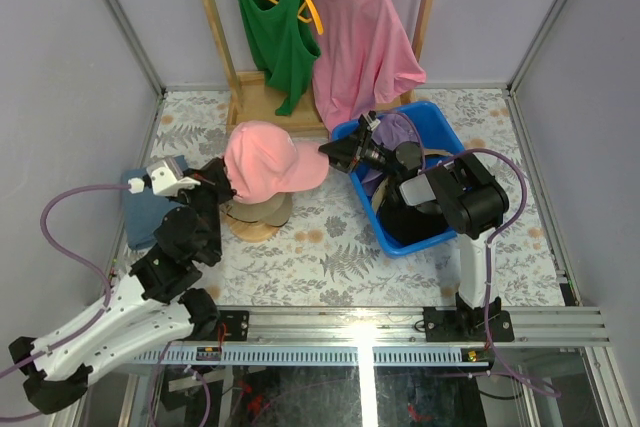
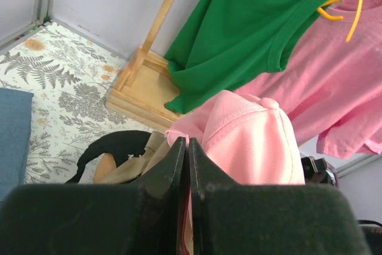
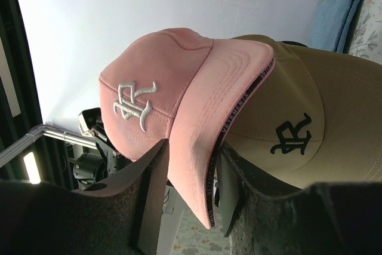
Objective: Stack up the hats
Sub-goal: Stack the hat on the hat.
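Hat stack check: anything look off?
Yes. The left gripper holds the pink cap askew above the tan cap. It is tipped, though the two logos face the same way and much of the tan crown still shows. Its brim hangs between the fingers of the open right gripper.

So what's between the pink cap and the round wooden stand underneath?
A tan cap, under the pink cap and over the wooden stand, as the top view shows.

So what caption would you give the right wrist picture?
Right gripper straddling the brim of the pink cap, which the left gripper holds over the tan cap.
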`<act>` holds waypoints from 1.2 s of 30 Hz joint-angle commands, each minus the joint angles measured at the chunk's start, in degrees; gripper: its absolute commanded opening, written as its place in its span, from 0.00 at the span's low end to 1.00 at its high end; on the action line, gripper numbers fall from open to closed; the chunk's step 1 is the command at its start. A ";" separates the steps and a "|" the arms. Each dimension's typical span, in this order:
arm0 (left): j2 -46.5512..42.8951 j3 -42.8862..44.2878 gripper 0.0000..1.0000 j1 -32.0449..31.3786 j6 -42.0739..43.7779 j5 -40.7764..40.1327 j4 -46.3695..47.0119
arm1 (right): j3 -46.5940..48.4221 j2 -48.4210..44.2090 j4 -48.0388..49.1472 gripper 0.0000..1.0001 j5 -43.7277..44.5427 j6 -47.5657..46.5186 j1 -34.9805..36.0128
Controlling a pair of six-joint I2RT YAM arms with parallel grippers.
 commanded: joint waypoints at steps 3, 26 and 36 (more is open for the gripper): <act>-0.23 0.29 0.00 6.08 -4.10 3.10 -0.22 | 1.08 0.83 4.50 0.43 -0.99 -1.08 -0.10; 2.87 0.80 0.00 22.70 -16.53 17.47 -15.55 | -2.36 -2.51 -2.99 0.51 -2.58 -7.39 0.11; 3.09 2.54 0.00 25.73 -17.93 19.50 -20.60 | -3.47 -8.88 -17.76 0.53 -1.81 -18.14 -0.16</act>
